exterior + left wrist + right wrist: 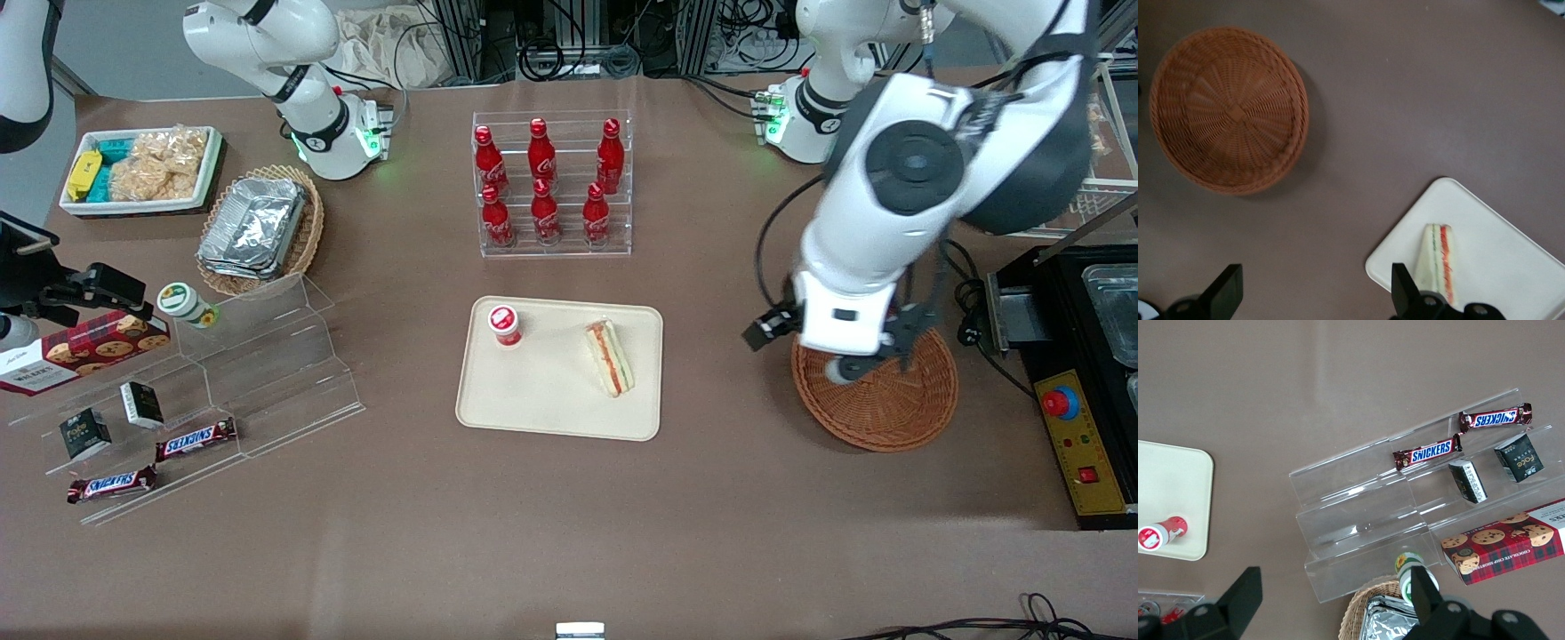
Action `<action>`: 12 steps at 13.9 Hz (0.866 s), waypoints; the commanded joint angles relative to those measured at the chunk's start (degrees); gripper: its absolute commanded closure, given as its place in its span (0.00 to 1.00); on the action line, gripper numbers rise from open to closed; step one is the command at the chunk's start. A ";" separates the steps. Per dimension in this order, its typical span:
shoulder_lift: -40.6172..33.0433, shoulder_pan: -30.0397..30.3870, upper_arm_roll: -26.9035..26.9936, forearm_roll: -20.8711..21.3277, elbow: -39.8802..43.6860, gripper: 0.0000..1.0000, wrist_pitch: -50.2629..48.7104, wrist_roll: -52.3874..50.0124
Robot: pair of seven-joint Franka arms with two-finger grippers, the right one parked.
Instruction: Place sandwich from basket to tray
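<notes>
Now the sandwich point(610, 358) lies on the tray point(533, 400), well apart from the gripper point(867, 363).

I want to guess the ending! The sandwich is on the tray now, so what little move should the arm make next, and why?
Probably just lift up and pull away to rest. The sandwich already lies on the tray, and the basket is empty. The end effector hangs open above the table near the basket, holding nothing, so no grasp seems left to do.

sandwich point(610, 358) on tray point(560, 418); gripper point(867, 360) above basket point(889, 413), beside tray.
</notes>
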 commanded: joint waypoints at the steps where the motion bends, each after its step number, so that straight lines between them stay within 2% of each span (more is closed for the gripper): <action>1: -4.34 4.55 -0.33 -1.99 -4.03 0.00 0.66 8.36; 3: -5.39 8.67 -0.41 -2.95 -4.29 0.00 -1.18 15.22; 5: -5.92 9.49 1.51 -4.44 -4.12 0.00 -1.89 23.39; 8: -7.77 5.72 11.77 -7.25 -4.38 0.00 -2.33 34.90; 10: -10.65 1.86 18.71 -7.44 -6.91 0.00 -2.07 41.41; 12: -13.99 -3.67 25.48 -7.53 -11.12 0.00 -0.49 43.81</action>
